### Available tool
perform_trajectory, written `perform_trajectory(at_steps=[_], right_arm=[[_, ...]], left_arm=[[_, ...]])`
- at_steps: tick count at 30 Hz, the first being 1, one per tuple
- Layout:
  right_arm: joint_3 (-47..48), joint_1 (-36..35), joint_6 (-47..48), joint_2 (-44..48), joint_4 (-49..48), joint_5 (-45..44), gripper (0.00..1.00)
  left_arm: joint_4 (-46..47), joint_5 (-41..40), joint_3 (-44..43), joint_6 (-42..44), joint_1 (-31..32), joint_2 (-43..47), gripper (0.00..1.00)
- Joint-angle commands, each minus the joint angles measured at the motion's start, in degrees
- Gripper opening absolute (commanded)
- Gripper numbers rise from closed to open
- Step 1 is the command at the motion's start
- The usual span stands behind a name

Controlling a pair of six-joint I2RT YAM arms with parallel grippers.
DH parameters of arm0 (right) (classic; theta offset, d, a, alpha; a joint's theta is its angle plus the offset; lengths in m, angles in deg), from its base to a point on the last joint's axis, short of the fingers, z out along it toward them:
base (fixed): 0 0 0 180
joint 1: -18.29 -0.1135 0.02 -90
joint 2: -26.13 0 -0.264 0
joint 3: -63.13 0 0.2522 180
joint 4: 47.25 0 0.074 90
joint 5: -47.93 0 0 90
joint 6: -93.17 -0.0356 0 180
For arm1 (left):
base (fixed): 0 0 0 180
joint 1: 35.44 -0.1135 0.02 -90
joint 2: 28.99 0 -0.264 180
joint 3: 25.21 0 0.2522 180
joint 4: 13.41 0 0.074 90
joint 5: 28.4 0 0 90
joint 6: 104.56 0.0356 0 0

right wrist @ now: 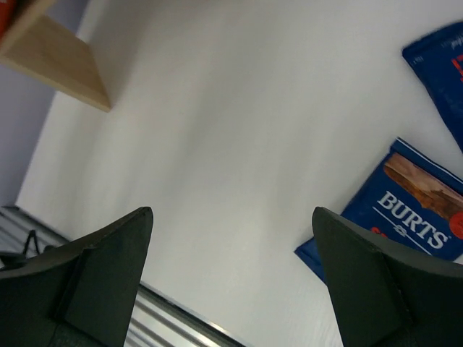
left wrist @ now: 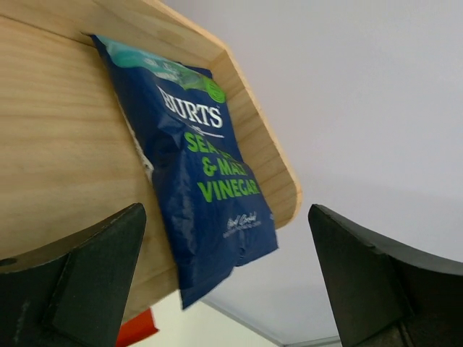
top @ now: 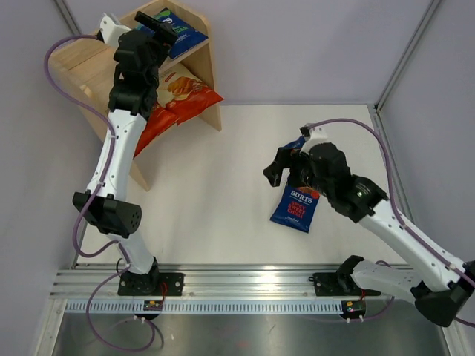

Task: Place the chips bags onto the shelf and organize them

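Note:
The wooden shelf (top: 82,63) stands at the far left. A blue Burts bag with green lettering (top: 180,31) lies on its top tier. In the left wrist view it (left wrist: 195,166) rests on the wood board (left wrist: 58,144). My left gripper (top: 159,28) hovers open and empty just before it (left wrist: 231,289). Red-and-cream Cassava bags (top: 185,93) lie on the lower tier, partly hidden by my left arm. A Burts bag with red accents (top: 297,206) lies on the table; the right wrist view shows it (right wrist: 409,217) too. My right gripper (top: 283,174) is open and empty above the table, left of it (right wrist: 231,282).
A second blue bag (right wrist: 441,58) lies beyond the red-accent one, mostly hidden under my right arm in the top view. A shelf corner (right wrist: 61,61) shows at the far left of the right wrist view. The metal rail (top: 245,282) runs along the near table edge.

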Motion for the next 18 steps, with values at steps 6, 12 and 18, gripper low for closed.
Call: perform_trajectory(at_steps=[6, 12, 18], right_arm=[[-1.73, 11.47, -0.45, -8.72, 0.84, 2.85, 0.99], [-6.47, 23.96, -3.79, -11.27, -0.82, 6.46, 0.99], [-12.52, 28.36, -13.79, -13.47, 0.78, -7.80, 1.00]], left_arm=[[-10.45, 4.02, -1.18, 7.96, -4.21, 5.10, 0.99], [-9.23, 12.88, 4.18, 13.23, -3.77, 13.54, 0.99], [-8.97, 20.88, 15.25, 18.51, 0.27, 24.35, 0.99]])
